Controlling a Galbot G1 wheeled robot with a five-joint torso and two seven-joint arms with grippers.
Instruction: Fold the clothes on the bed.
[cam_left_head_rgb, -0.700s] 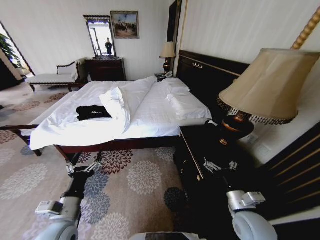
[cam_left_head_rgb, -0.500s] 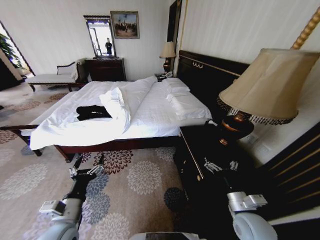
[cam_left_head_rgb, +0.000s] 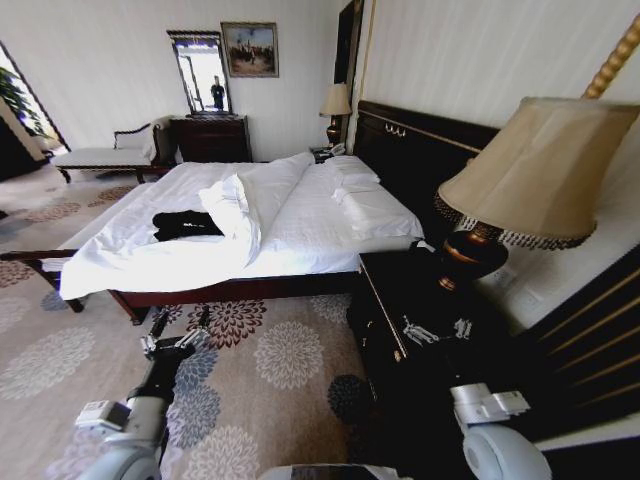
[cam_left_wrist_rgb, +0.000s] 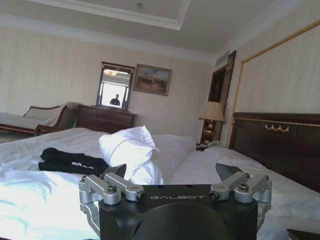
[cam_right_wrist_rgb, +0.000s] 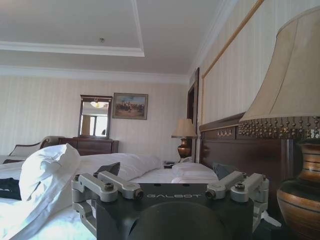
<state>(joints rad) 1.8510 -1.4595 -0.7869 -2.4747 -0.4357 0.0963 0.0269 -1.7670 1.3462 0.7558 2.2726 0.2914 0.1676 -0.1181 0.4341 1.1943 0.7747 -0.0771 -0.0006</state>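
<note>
clothes (cam_left_head_rgb: 186, 224): bunched on bed (cam_left_head_rgb: 300, 235), mid-left of frame, maybe unfolded
left gripper (cam_left_head_rgb: 178, 329): fingers apart, lower left, empty
right gripper (cam_left_head_rgb: 436, 328): fingers apart, lower right, empty

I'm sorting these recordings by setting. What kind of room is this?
Most likely a hotel-style bedroom: a large bed with white sheets and a tall dark headboard, a bedside lamp, and a dresser with a mirror. A black T-shirt lies on the bed.

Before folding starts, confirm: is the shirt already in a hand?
No: the black T-shirt lies on the bed, while both open hands hang above the carpet and the nightstand.
</note>
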